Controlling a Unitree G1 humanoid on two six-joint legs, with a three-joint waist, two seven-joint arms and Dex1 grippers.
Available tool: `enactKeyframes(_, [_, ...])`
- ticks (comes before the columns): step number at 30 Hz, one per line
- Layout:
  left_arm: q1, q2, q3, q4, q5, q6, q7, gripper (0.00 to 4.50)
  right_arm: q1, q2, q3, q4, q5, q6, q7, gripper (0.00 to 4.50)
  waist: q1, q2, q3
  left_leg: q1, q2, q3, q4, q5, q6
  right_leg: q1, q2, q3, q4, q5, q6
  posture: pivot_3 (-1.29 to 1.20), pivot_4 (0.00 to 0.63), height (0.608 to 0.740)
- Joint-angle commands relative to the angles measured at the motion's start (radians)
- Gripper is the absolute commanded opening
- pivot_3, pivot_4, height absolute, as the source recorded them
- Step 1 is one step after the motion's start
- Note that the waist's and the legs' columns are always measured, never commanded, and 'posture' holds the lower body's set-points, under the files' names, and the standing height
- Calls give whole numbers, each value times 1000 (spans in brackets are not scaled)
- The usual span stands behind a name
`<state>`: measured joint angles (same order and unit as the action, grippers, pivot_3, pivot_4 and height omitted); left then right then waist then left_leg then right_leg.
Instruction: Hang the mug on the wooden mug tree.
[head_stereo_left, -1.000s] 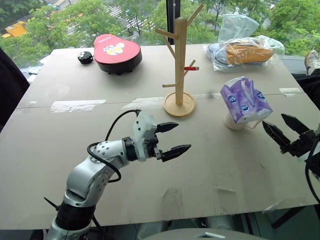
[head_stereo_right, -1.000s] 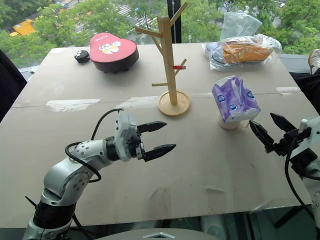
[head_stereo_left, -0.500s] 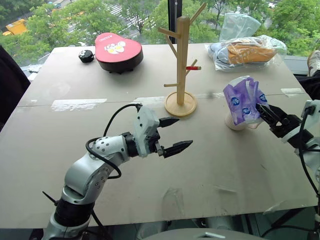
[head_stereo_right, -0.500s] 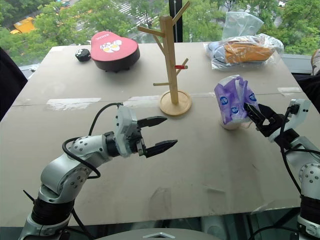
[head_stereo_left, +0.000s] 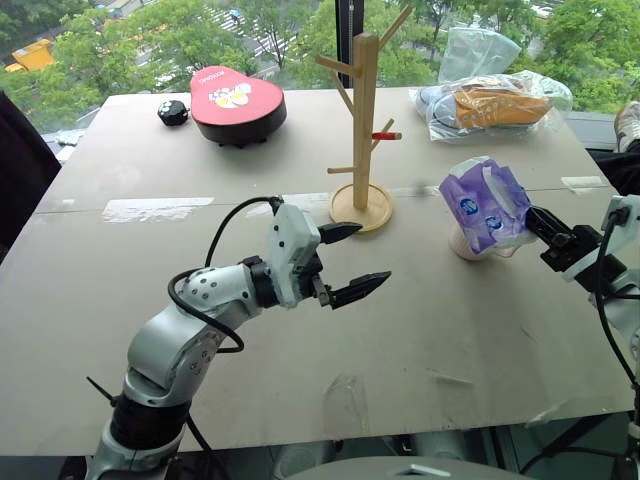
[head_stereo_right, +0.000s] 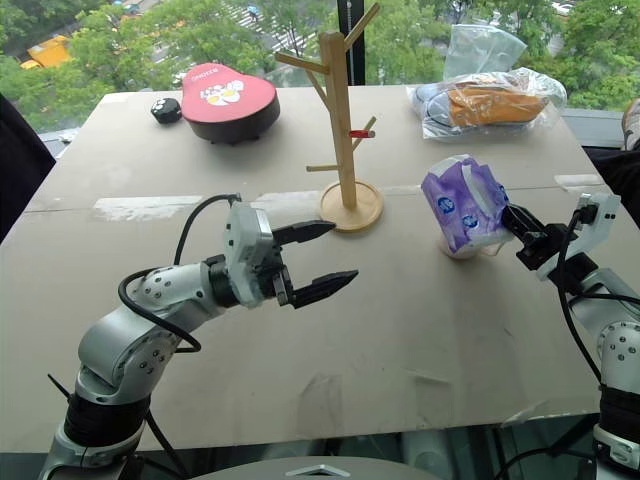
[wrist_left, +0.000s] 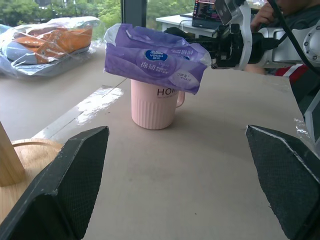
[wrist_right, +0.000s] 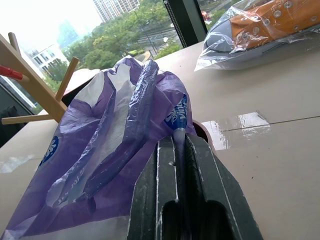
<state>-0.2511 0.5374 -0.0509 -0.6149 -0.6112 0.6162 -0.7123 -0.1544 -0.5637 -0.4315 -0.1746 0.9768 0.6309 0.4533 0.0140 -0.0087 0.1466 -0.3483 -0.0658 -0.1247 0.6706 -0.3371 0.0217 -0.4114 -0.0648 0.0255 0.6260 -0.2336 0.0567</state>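
The mug (head_stereo_left: 470, 243) stands upright on the table right of centre, pale with ribbed sides, dark lettering and a loop handle (wrist_left: 180, 98). A crinkled purple-and-white wrapper (head_stereo_left: 485, 205) lies over its mouth and hides most of the rim. My right gripper (head_stereo_left: 533, 217) is level at the wrapper's right edge and shut on it (wrist_right: 179, 142). The wooden mug tree (head_stereo_left: 362, 130) stands behind centre on its round base, left of the mug, with one red-tipped peg. My left gripper (head_stereo_left: 372, 254) hovers open over mid-table, pointing toward the mug with nothing between its fingers.
A red heart-shaped box (head_stereo_left: 236, 100) and a small black object (head_stereo_left: 172, 113) sit at the back left. Plastic bags with an orange item (head_stereo_left: 490, 100) lie at the back right. A person (wrist_left: 300, 7) is beyond the table's right side.
My right gripper reached in to the wrapper from the right and shut on its edge; the wrapper flattened over the mug. My left gripper rose slightly.
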Motion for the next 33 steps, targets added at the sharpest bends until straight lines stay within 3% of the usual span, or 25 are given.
enactKeyframes(1, [-37, -21, -1, -13, -17, -23, 1, 4500, -5, -11, -61, -33, 39, 2, 11, 115, 0, 0, 0, 0, 0, 0, 0, 0, 0, 0, 0, 0, 0, 0, 0, 0, 150, 740])
enactKeyframes(8, [-81, -63, -23, -7, -53, -11, -13, 4500, 48, -58, -238, -70, 197, 45, 4, 115, 3, 0, 0, 0, 0, 0, 0, 0, 0, 0, 0, 0, 0, 0, 0, 0, 150, 740])
enactKeyframes(14, [-95, -96, -79, -2, -72, -7, -26, 4500, 127, -108, -369, -41, 228, 55, -11, 115, 0, 0, 0, 0, 0, 1, 1, 0, 0, 0, 0, 1, 1, 0, 0, 0, 150, 740])
enactKeyframes(19, [-108, -97, -94, 33, -56, -25, -52, 4500, 217, -117, -340, -107, 216, 88, 48, 115, -1, 0, -1, 3, 1, 3, 1, 0, 0, 2, 2, 2, 2, 0, 0, 0, 150, 740])
enactKeyframes(23, [-102, -69, -81, 44, -39, -32, -58, 4500, 251, -151, -213, -199, 61, 25, 116, 1612, -7, 0, -1, 3, 1, 4, 1, 0, 0, 2, 2, 3, 2, 0, 1, 0, 150, 740])
enactKeyframes(25, [-95, -59, -72, 43, -39, -33, -59, 4500, 228, -184, -146, -234, -35, -19, 135, 2703, -4, 0, -1, 3, 0, 4, 2, 0, 0, 2, 3, 3, 2, 1, 1, 0, 150, 740])
enactKeyframes(29, [-84, -45, -65, 36, -40, -34, -54, 4500, 129, -218, -44, -275, -115, -41, 131, 4211, -2, 0, -1, 3, 0, 3, 3, 0, 0, 2, 4, 3, 2, 1, 2, 0, 150, 740])
enactKeyframes(33, [-78, -45, -60, 33, -35, -38, -45, 4500, 20, -241, 73, -290, -206, -40, 125, 4390, 0, 0, -1, 2, 0, 2, 3, 0, 0, 2, 2, 2, 1, 1, 1, 0, 150, 740])
